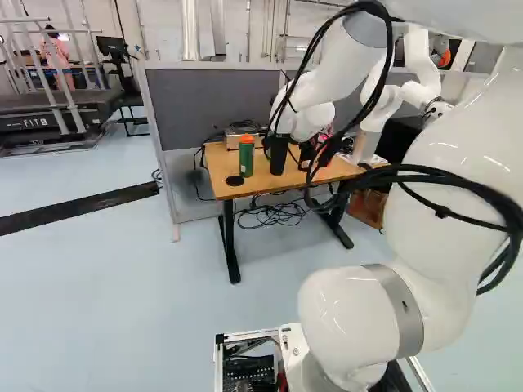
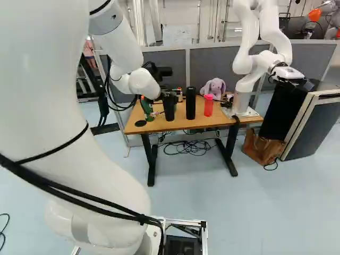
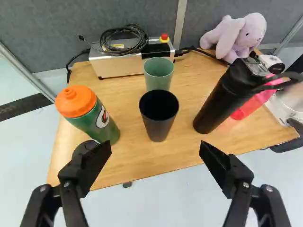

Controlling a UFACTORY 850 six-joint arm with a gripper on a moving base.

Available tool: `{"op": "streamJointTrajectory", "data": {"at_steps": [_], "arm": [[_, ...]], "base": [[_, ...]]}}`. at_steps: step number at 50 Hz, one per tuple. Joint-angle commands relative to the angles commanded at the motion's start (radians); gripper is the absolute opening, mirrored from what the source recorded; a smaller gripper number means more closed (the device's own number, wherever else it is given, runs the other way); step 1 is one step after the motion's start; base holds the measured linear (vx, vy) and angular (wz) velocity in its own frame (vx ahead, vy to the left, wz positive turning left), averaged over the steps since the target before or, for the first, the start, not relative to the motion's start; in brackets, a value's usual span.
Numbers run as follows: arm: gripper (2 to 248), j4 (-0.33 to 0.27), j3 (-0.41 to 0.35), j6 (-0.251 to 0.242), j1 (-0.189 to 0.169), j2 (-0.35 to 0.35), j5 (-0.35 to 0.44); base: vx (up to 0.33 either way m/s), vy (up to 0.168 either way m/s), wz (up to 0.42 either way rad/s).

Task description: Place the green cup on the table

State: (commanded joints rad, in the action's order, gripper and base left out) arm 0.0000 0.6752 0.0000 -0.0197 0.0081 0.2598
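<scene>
The black gripper (image 2: 169,96) is partly lost against dark things over the table in the right base view. In the wrist view the gripper (image 3: 155,150) stands open, its fingers wide apart with nothing held between them. The green cup (image 3: 158,74) stands upright on the wooden table (image 3: 137,163), ahead of the gripper and beyond a dark cup (image 3: 158,111), which hides part of its lower side. I cannot tell whether the cups touch. I cannot make out the green cup in the base views.
A green bottle with orange lid (image 3: 94,118) stands to one side; a tall black bottle (image 3: 222,97) and a pink bottle (image 3: 251,106) stand opposite. Behind are a metal box (image 3: 116,64) with cable and a plush rabbit (image 3: 236,35). Another robot (image 2: 260,53) stands at the table's end.
</scene>
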Motion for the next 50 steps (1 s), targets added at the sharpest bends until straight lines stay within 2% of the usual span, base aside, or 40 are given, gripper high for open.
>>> {"op": "streamJointTrajectory", "data": {"at_steps": [23, 50], "arm": [[247, 0.0, -0.231, 0.0, 0.008, 0.107, 0.241], [247, 0.0, -0.427, 0.0, 0.014, 0.197, 0.445]], "base": [[0.0, 0.0, 0.0], [0.0, 0.0, 0.0]]}}
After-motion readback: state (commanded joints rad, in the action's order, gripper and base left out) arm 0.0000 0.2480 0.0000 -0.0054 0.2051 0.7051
